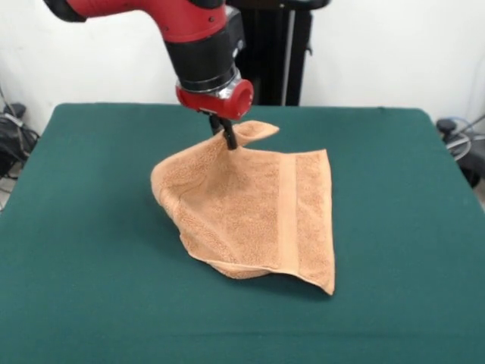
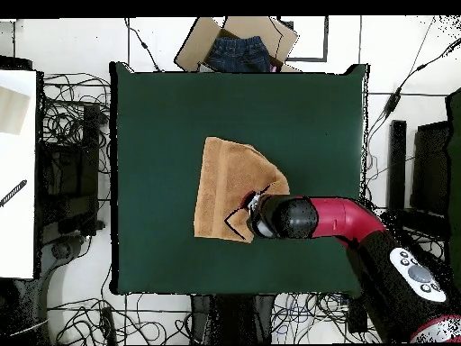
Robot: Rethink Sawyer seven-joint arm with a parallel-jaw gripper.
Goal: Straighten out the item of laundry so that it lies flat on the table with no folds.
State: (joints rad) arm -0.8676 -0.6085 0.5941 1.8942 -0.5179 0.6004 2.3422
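Note:
The light orange-tan towel (image 1: 250, 212) lies near the middle of the green table (image 1: 91, 250), crumpled, with its far corner lifted into a peak. One woven band runs down its right side. My gripper (image 1: 227, 136) is shut on that raised corner and holds it above the table, so the cloth hangs down from it in a tent with a fold along the left and front. In the overhead view the towel (image 2: 225, 180) shows left of the gripper (image 2: 253, 205), which the arm's wrist mostly covers.
A cardboard box with blue jeans (image 2: 236, 50) sits beyond the table's far edge in the overhead view. Cables and stands surround the table. The robot's pedestal (image 1: 276, 53) stands behind the table.

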